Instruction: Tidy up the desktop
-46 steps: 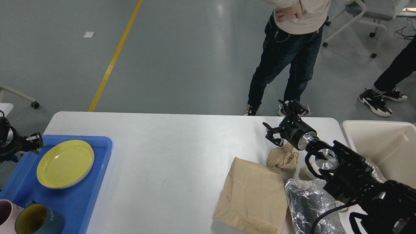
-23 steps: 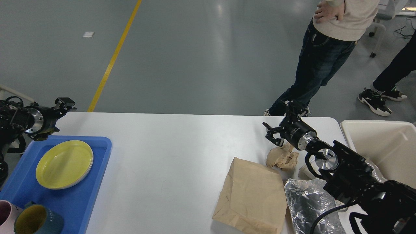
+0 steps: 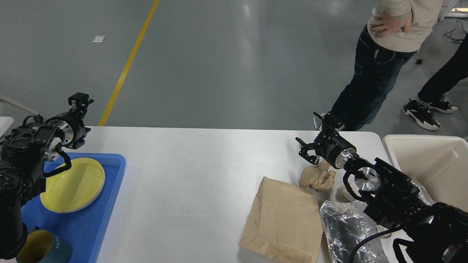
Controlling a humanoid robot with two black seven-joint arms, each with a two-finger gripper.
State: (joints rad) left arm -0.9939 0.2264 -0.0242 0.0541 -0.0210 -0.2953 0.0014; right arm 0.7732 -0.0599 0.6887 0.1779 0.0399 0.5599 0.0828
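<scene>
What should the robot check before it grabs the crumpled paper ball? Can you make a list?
1. Right end effector open: ok.
2. Right end effector empty: ok.
3. Crumpled paper ball free to grab: ok, nothing on top.
4. Cream bin ready beside the desktop: ok.
5. Left end effector out of the way: ok, far over by the blue tray.
6. Left end effector open or shut: open.

Yellow plate (image 3: 73,184) in blue tray (image 3: 106,204); flat paper bag (image 3: 283,219).
</scene>
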